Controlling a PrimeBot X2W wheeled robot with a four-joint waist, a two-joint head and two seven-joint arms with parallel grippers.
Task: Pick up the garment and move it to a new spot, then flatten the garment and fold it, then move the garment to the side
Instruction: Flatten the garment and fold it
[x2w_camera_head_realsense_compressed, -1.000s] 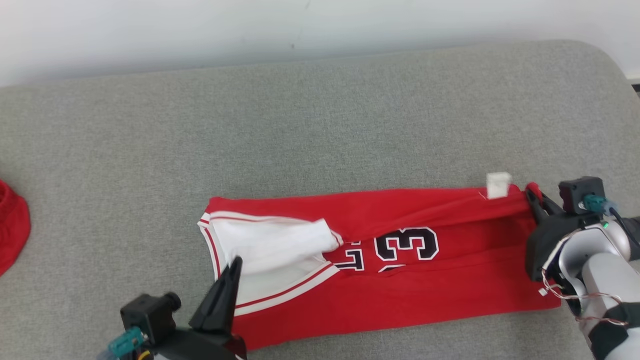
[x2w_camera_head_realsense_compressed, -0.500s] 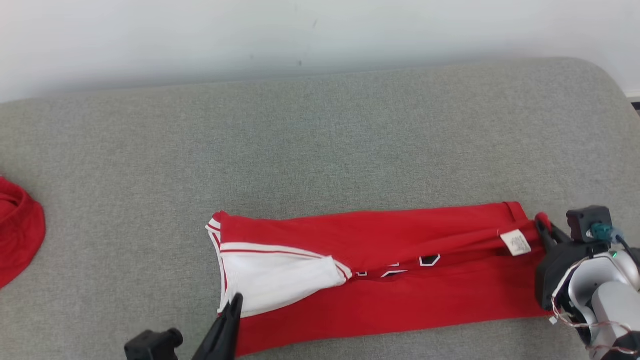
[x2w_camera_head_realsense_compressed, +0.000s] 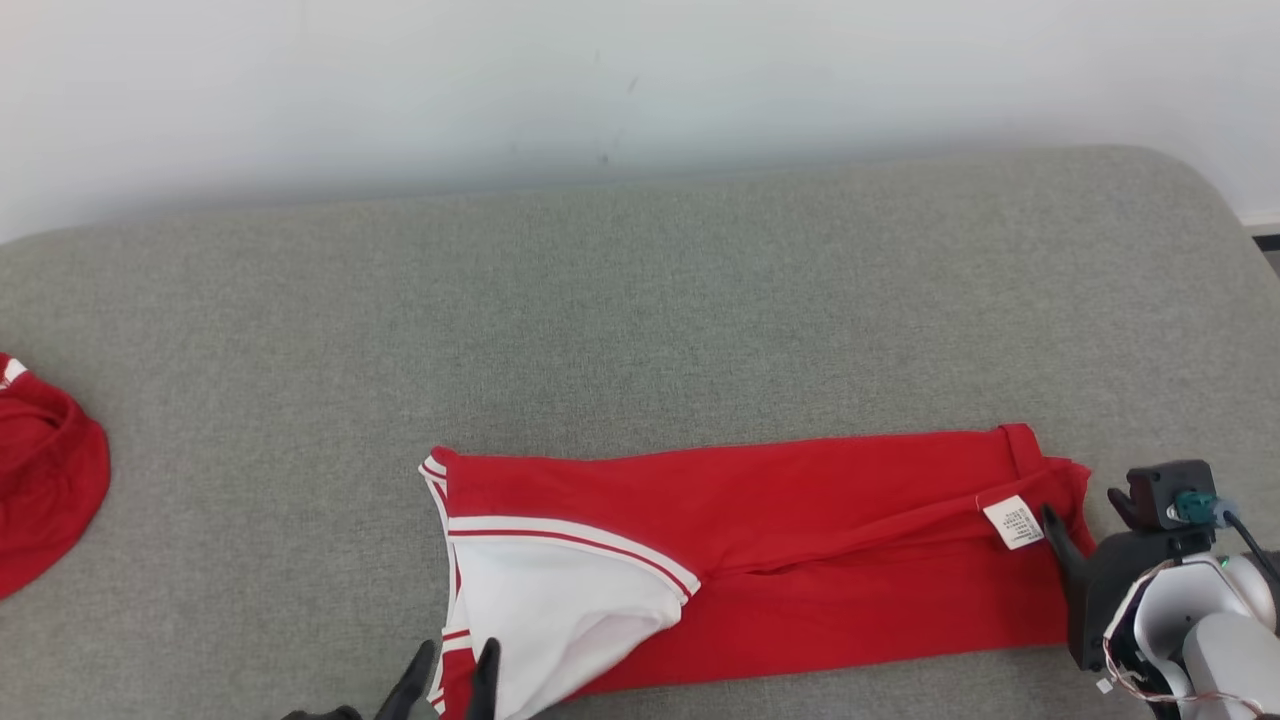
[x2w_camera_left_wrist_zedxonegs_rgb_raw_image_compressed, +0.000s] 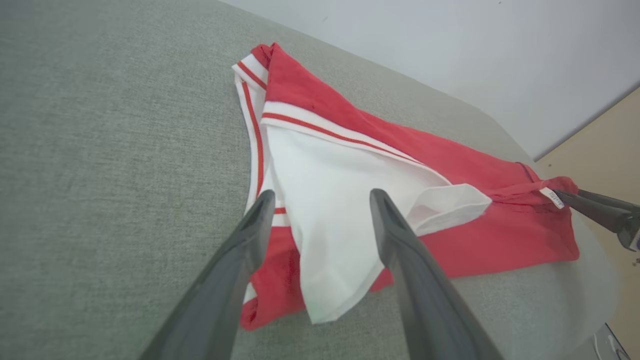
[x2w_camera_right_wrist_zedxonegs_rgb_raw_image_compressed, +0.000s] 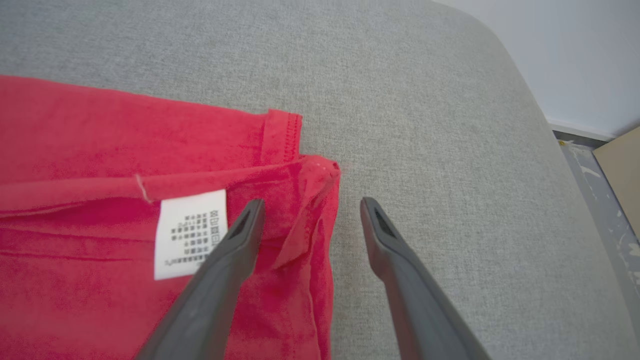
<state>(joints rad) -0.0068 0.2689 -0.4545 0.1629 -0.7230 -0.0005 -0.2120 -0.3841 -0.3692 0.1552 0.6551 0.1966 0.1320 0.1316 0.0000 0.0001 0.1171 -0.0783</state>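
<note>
Head view, then the wrists: red garment (x2w_camera_head_realsense_compressed: 800, 560) laid down, both claws wide

Head view: garment lies as a long band, folded lengthwise, on the grey cushioned surface (x2w_camera_head_realsense_compressed: 640, 330), near its front edge and right of centre. White lining (x2w_camera_head_realsense_compressed: 560, 600) is turned out at the left end, and a white label (x2w_camera_head_realsense_compressed: 1013, 522) sits at the right end. Left claw (x2w_camera_head_realsense_compressed: 457, 655) is at the bottom edge, fingers apart by the garment's left end. Right claw (x2w_camera_head_realsense_compressed: 1082, 510) is just beside the right end, holding nothing. Another red cloth (x2w_camera_head_realsense_compressed: 45, 480) lies at the far left, well apart.

Left wrist view: left claw (x2w_camera_left_wrist_zedxonegs_rgb_raw_image_compressed: 322, 197) is spread wide, one finger on either side of the lining (contact hard to judge).

Right wrist view: right claw (x2w_camera_right_wrist_zedxonegs_rgb_raw_image_compressed: 311, 204) is wide, one finger over the hem corner beside the label, the other over bare surface.
</note>
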